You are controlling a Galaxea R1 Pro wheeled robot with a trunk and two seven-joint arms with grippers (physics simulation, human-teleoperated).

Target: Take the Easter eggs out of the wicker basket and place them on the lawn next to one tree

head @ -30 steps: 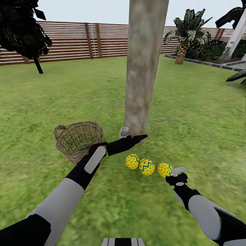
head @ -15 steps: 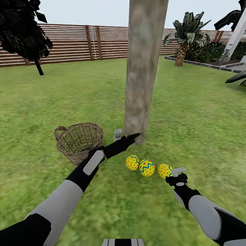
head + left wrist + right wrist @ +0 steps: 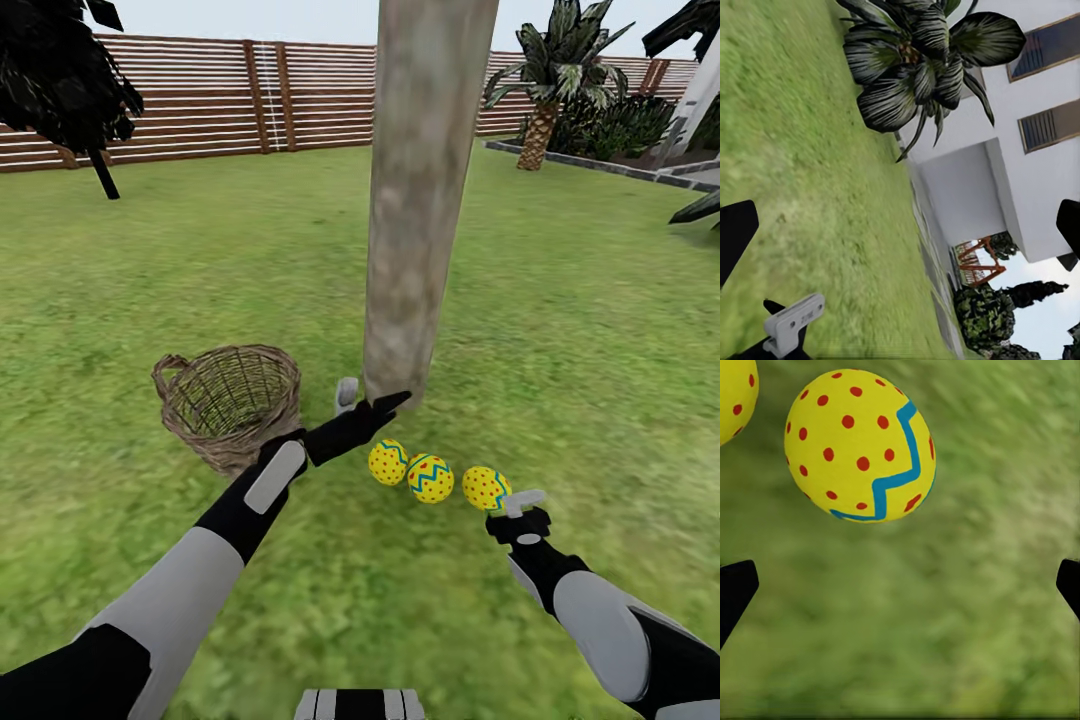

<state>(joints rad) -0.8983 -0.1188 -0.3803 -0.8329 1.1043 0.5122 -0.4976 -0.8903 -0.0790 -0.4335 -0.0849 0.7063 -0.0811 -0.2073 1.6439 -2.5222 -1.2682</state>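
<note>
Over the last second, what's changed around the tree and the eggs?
The left gripper pulled back slightly from the tree base toward the wicker basket. The head camera tilted a little, shifting the whole picture. The three Easter eggs stayed in their row on the lawn; the right gripper stayed open beside the nearest egg.

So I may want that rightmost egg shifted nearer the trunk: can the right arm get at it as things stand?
Probably yes. The right gripper sits just beside the rightmost egg, jaws open, with bare lawn around it and nothing between them.
</note>
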